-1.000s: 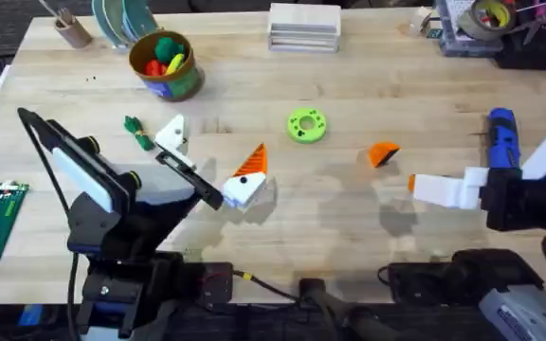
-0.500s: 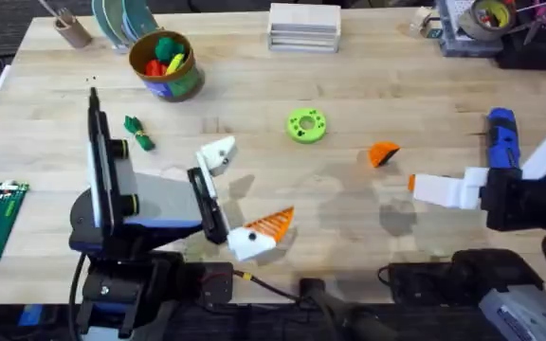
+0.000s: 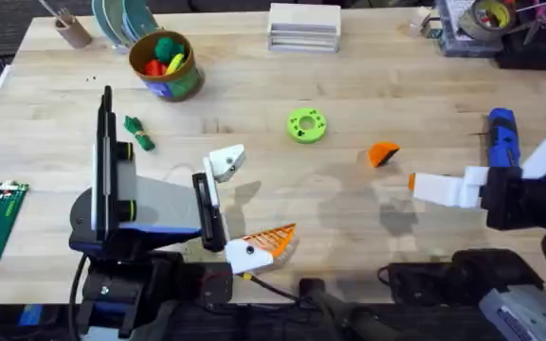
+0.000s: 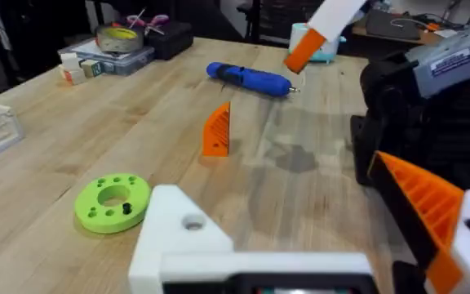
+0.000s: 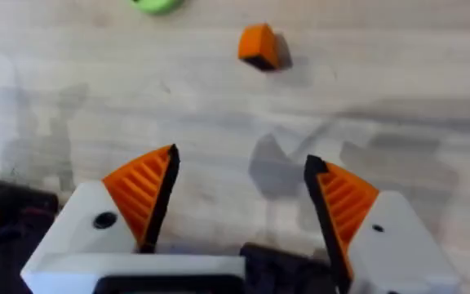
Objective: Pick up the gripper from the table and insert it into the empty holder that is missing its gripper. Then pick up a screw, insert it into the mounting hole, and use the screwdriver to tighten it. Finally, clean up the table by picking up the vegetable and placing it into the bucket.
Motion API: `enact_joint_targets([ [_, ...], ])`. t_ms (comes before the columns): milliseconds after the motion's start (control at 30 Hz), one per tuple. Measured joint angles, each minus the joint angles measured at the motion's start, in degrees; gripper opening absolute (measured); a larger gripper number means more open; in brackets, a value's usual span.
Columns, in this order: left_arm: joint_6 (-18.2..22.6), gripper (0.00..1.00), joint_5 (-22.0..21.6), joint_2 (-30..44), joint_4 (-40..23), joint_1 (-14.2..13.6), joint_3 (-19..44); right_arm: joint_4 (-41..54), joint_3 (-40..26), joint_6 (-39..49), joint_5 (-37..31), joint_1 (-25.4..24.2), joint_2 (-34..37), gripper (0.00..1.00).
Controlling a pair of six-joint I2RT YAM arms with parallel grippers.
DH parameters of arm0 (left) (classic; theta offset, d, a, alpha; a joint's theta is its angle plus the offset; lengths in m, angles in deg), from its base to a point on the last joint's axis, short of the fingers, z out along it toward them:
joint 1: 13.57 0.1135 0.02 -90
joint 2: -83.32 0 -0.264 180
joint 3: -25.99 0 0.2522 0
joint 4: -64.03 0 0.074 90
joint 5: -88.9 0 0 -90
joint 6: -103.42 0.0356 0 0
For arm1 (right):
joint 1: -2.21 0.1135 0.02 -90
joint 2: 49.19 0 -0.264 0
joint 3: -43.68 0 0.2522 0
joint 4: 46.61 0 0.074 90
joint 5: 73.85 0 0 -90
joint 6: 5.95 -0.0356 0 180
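The gripper point(image 3: 383, 153), a small orange ribbed wedge, lies loose on the wooden surface point(image 3: 368, 85) right of centre, well apart from both arms; in the left wrist view we see it standing on edge point(image 4: 216, 130), and in the right wrist view it sits out ahead of the fingers point(image 5: 259, 46). The holder point(image 3: 225, 162) we read as the bare white mount on the left gripper point(image 3: 240, 206): one finger mount carries no orange pad point(image 4: 182, 237), while its partner carries a ribbed orange pad point(image 3: 271, 241). These left fingers stand wide apart and grasp nothing. The right gripper point(image 5: 239, 200) hovers above the surface with its two orange-padded fingers point(image 5: 144, 192) spread wide and nothing between them; from overhead we see it point(image 3: 415, 185) near the lower right.

The screwdriver point(image 3: 502, 138), bright blue, lies near the right edge of the surface, beside the right arm. The vegetable point(image 3: 137, 134), dark green with a yellow bit, lies at the left, just below the bucket point(image 3: 166, 64), which holds colourful plush toys near the far left. A bright-green disc with holes point(image 3: 306, 124) rests near the middle of the surface, between the left gripper and the orange wedge.
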Motion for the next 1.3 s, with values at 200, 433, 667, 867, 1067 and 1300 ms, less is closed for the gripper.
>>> enact_joint_targets([
  [200,0.0,0.993,0.0,0.0,0.0,0.0,0.0,-6.4,0.0,-0.4,0.1,0.0,0.0,0.991],
  [433,0.0,0.993,0.0,0.0,0.0,0.0,0.0,-14.8,0.0,-1.3,0.1,0.0,0.3,0.994],
  [667,0.0,0.993,0.0,0.0,0.0,0.0,0.0,-14.9,0.0,3.4,-2.6,2.5,9.4,0.994],
  [867,0.0,0.993,0.0,0.0,0.0,0.0,0.0,-16.0,0.0,4.8,-10.2,11.4,20.5,0.994],
  [1067,0.0,0.993,0.0,0.0,0.0,0.0,0.0,-18.6,0.0,6.1,-18.2,18.2,29.9,0.992],
  [1300,0.0,0.993,0.1,0.0,-3.3,0.0,0.0,-25.0,0.0,7.0,-21.1,18.8,33.4,0.887],
])
